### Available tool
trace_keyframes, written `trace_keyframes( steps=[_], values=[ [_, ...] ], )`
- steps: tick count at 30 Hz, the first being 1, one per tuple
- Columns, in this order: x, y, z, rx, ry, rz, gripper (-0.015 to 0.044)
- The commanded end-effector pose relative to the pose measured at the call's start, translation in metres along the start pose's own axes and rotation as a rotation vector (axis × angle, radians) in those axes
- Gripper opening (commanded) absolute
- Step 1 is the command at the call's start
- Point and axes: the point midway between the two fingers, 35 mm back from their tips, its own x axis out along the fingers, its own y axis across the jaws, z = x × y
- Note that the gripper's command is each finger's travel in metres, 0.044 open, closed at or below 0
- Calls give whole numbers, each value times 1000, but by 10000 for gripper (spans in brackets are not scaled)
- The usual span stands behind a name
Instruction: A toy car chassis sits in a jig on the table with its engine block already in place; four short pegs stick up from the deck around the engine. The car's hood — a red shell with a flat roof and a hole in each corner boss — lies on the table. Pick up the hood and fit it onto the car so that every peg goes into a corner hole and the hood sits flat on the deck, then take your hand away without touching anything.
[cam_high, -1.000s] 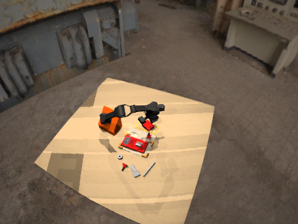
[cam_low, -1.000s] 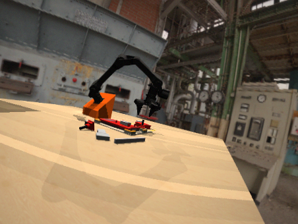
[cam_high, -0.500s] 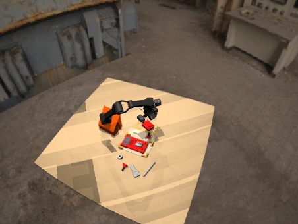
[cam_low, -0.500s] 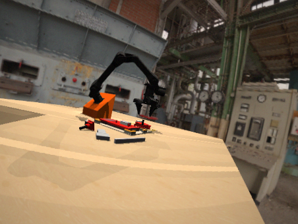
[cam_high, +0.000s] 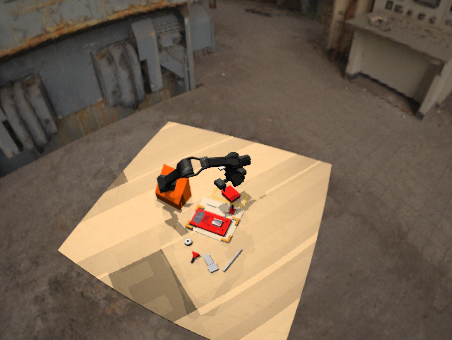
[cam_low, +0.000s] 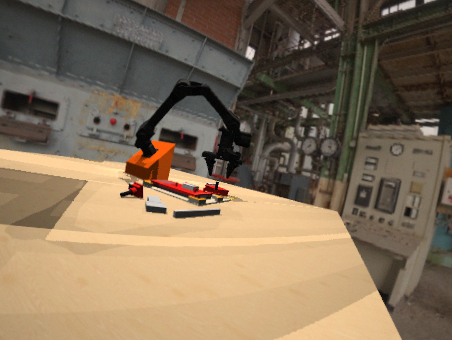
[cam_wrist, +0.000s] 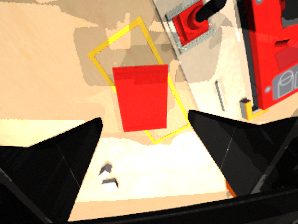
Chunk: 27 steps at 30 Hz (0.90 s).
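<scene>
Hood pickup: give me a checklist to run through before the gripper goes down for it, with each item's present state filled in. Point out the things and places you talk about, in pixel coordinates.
1. Gripper (cam_high: 227, 185) (cam_low: 219, 169) (cam_wrist: 146, 117) open with nothing between its fingers: ok.
2. Red hood (cam_high: 230, 193) (cam_wrist: 143, 98) off the car and within the wrist view: ok.
3. Hood squared to the yellow outline (cam_wrist: 114, 37) on the table: not ok, it sits turned across the outline's edge.
4. Chassis (cam_high: 210, 222) (cam_low: 180, 188) (cam_wrist: 270, 55) in its jig, engine block (cam_high: 217, 222) (cam_low: 190, 186) on deck: ok.
5. All four pegs upright: cannot tell, too small.
6. Hood's corner holes unobstructed: cannot tell, not visible.
</scene>
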Motion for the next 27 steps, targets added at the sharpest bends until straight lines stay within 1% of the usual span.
trace_keyframes(
  steps=[1,27],
  values=[
    [2,0,1,-4,-6,-2,440],
    [17,0,1,-4,-6,-2,440]
  ],
)
